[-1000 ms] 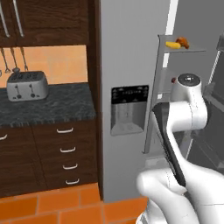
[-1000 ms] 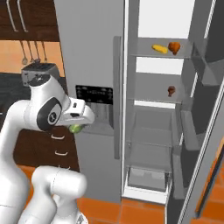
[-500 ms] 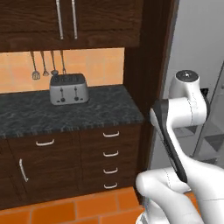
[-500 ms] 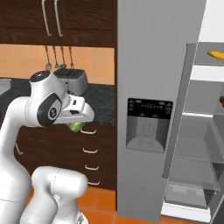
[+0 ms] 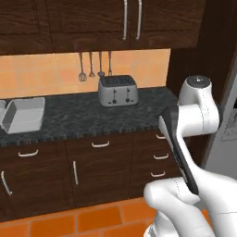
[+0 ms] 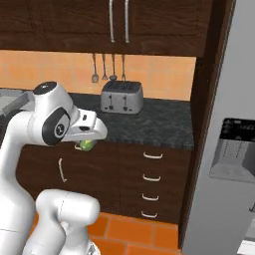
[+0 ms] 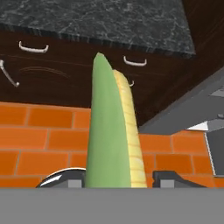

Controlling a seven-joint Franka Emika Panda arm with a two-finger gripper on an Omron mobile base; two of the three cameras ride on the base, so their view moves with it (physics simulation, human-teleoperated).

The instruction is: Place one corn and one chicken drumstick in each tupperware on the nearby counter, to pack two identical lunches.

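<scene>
My gripper (image 6: 85, 142) is shut on a corn (image 7: 114, 131), a pale yellow cob with a green husk leaf that stands up between the fingertips (image 7: 171, 178) in the hand view. In the right base view the corn (image 6: 88, 145) shows as a green lump under the hand, held in front of the drawers below counter height. A light-grey tupperware (image 5: 24, 115) sits on the black speckled counter (image 5: 83, 118) at the left, and the rim of a second one (image 5: 2, 110) shows at the frame's edge. The chicken drumstick is out of view.
A steel toaster (image 5: 118, 90) stands at the back of the counter under hanging utensils (image 5: 95, 65). Dark wooden drawers (image 6: 152, 179) with silver handles lie below, over an orange tile floor (image 7: 39, 148). The grey fridge (image 6: 229, 159) rises on the right.
The base has swung away from the open fridge toward the counter, so the whole scene has shifted right. The corn stays in my gripper throughout.
</scene>
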